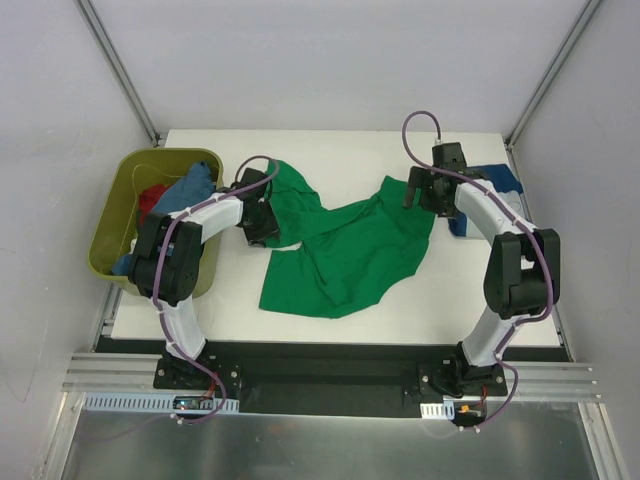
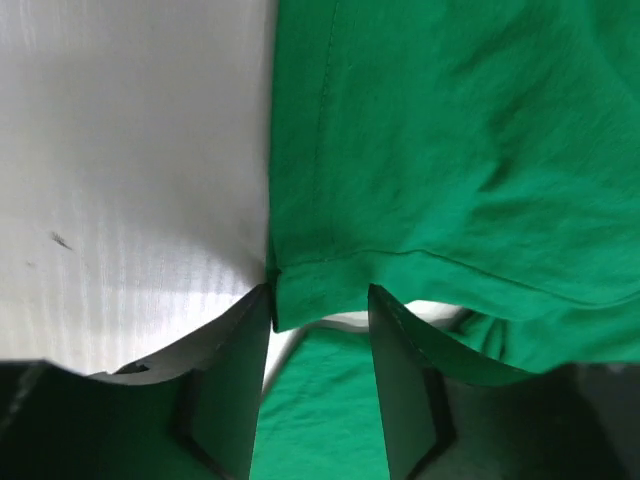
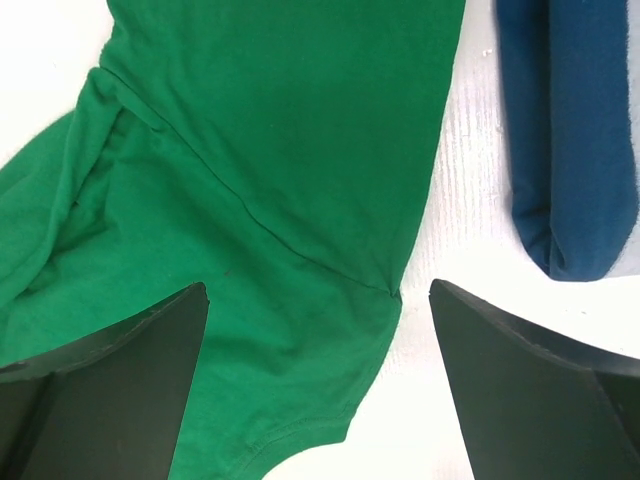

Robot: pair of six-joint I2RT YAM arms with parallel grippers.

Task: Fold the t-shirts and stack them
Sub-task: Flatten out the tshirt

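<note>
progress: early. one mid-blue t-shirt [image 1: 497,182] folded, lying farthest right of olive tub [image 1: 105,240]; no stack yet. green t-shirt [image 1: 345,250] crumpled, unfolded, just right of tub. inside tub: one blue shirt [image 1: 195,183], one red shirt [image 1: 152,200], possibly more beneath. tally: four shirts, one tub, two grippers. left gripper [image 2: 320,305] fingers narrow astride green hem, grip unconfirmed. right gripper [image 3: 318,288] fingers wide, empty, over green t-shirt's side away from tub.

The white desk [image 1: 480,300] carries a bright green t-shirt [image 1: 340,260], spread loose and rumpled across its middle, with one part reaching toward the far left. A folded blue t-shirt [image 1: 500,180] lies near the far right corner, just beside the green cloth with a strip of bare desk between them. An olive tub [image 1: 108,235] sits at the left edge.
</note>
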